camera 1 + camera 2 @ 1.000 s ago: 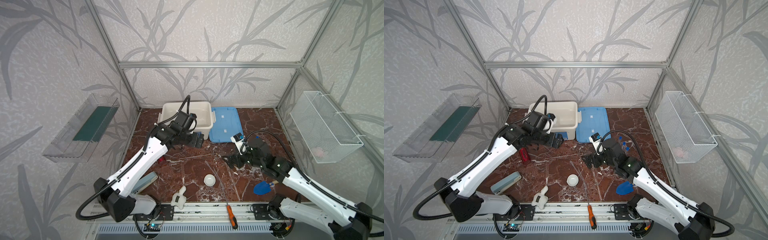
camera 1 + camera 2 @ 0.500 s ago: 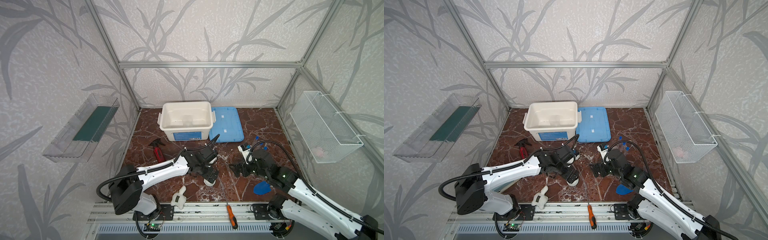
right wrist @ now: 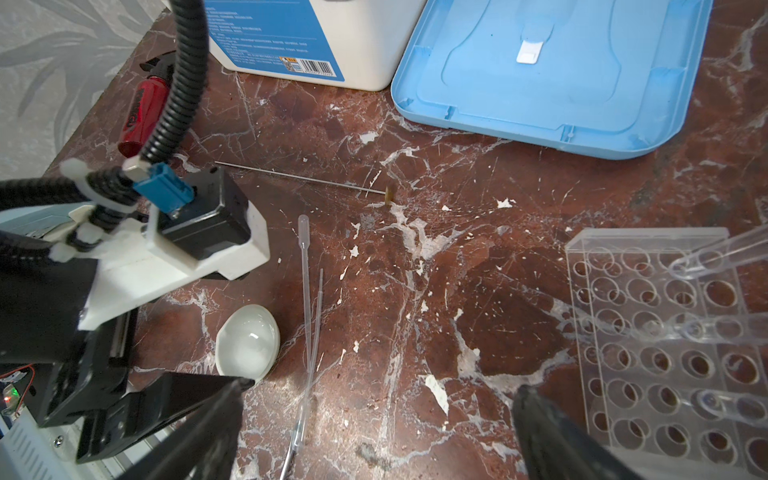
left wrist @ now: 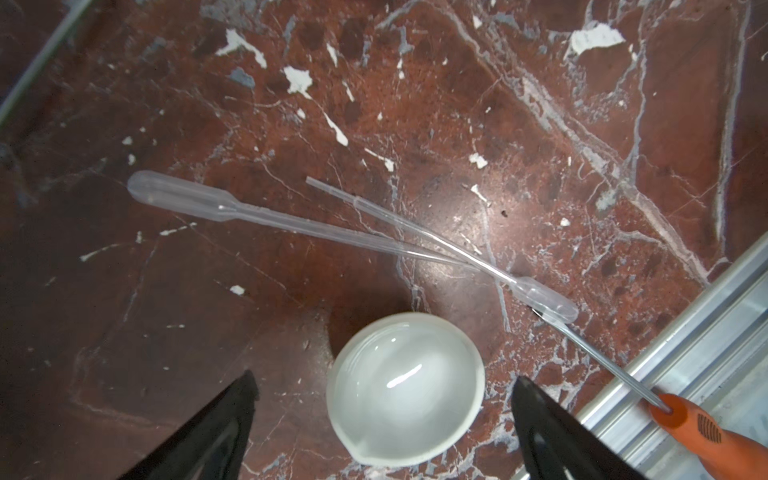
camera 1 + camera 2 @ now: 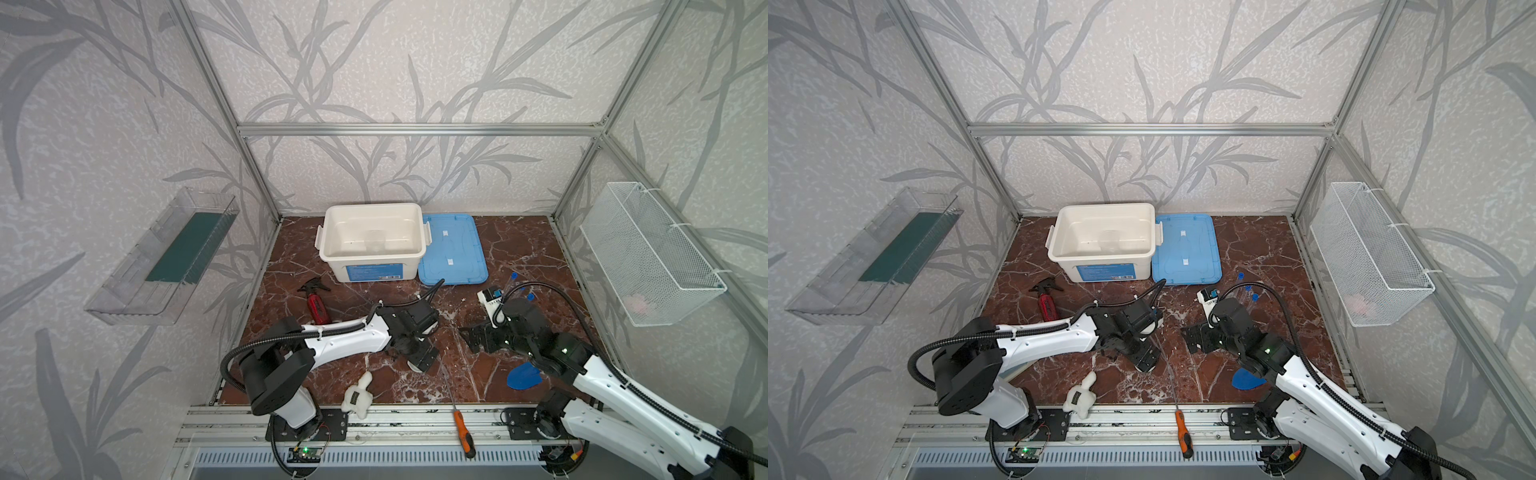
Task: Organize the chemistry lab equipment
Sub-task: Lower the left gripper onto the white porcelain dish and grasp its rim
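Surface: red-brown marble tabletop [image 5: 519, 249] inside a wallpapered, aluminium-framed cell.
Left claw [image 4: 382, 380]: jaws spread wide, gripping nothing, low over the marble.
Small white dish [image 4: 405, 388]: upright between the left claw's fingers, with a gap on each side.
Thin clear rods [image 4: 291, 220]: two crossed pipettes lying just beyond the left claw's tips.
Right claw [image 3: 380, 388]: spread wide, empty.
Tube rack [image 3: 602, 291]: flat on the marble, just beside one right-claw finger.
Test tubes [image 3: 706, 328]: three standing in the rack.
Beaker [image 5: 376, 241]: faintly visible in the white bin [image 5: 332, 232], well apart from both claws.
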Controlling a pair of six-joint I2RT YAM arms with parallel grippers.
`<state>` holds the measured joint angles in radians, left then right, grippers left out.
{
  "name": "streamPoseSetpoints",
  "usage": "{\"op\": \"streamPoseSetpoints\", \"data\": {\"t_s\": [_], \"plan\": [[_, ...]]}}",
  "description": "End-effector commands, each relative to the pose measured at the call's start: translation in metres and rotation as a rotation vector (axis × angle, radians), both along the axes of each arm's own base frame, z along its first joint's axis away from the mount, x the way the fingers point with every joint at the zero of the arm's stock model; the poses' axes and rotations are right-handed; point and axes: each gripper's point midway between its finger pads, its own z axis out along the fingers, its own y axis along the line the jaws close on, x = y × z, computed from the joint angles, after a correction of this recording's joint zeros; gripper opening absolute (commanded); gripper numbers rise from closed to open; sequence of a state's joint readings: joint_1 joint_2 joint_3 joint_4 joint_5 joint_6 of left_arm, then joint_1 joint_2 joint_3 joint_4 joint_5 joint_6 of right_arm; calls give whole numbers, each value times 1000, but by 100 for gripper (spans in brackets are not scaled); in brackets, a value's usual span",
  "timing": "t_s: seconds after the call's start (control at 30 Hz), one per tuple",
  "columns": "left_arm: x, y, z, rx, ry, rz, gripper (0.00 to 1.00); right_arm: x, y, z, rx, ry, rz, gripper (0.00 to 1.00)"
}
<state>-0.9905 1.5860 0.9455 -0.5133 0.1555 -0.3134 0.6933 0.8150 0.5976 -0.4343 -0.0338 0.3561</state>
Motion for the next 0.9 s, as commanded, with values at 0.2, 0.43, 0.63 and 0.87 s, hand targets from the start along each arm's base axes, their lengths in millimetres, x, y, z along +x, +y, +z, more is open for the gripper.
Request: {"op": "streamPoseSetpoints", "data": {"t_s": [0.2, 0.43, 0.63, 0.87], "plan": [[-9, 5, -20, 51, 9, -10, 88, 7, -1, -3, 4, 6, -48, 99], [-11, 9, -29, 87, -7, -3, 86, 9, -4, -12, -26, 20, -60, 99], [-12, 6, -33, 105, -33, -13, 86, 10, -1, -15, -27, 29, -53, 99], [-11, 4, -40, 121, -37, -20, 85, 14, 3, -15, -38, 32, -43, 99]]}}
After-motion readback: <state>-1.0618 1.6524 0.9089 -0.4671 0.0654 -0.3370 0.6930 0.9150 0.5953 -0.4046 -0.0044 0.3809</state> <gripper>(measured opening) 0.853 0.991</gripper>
